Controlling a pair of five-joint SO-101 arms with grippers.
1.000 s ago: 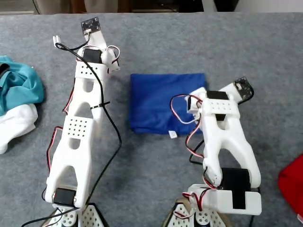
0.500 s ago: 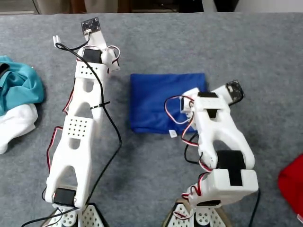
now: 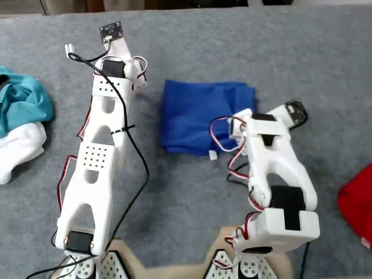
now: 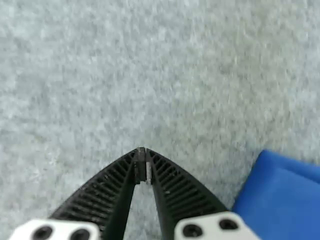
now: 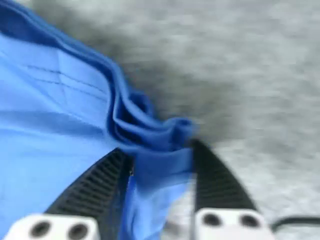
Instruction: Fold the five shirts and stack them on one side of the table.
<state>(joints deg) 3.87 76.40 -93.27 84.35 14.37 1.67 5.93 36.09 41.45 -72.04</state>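
1. The left hand [image 4: 142, 167] has its two fingers pressed together at the tips with nothing between them. It hangs over bare grey table [image 3: 192, 197].
2. The blue shirt [image 3: 192, 116] lies folded into a rough rectangle. One corner is just beside the left hand and does not touch it.
3. The right hand [image 5: 160, 150] has its fingers apart, straddling a bunched fold at the blue shirt's edge. The cloth fills the gap between them and rumples up just ahead of the tips.
4. A small white tag [image 3: 213, 154] sticks out from the blue shirt's edge nearest the arm bases, close to the right arm's wrist. Its print is too small to read.
5. A teal shirt [image 3: 26, 107] sits crumpled well away from the left hand, on the side away from the blue shirt. A white shirt [image 3: 17, 148] is heaped against it.
6. A red shirt [image 3: 356, 203] lies well away from the right hand, out past that arm at the table's edge.
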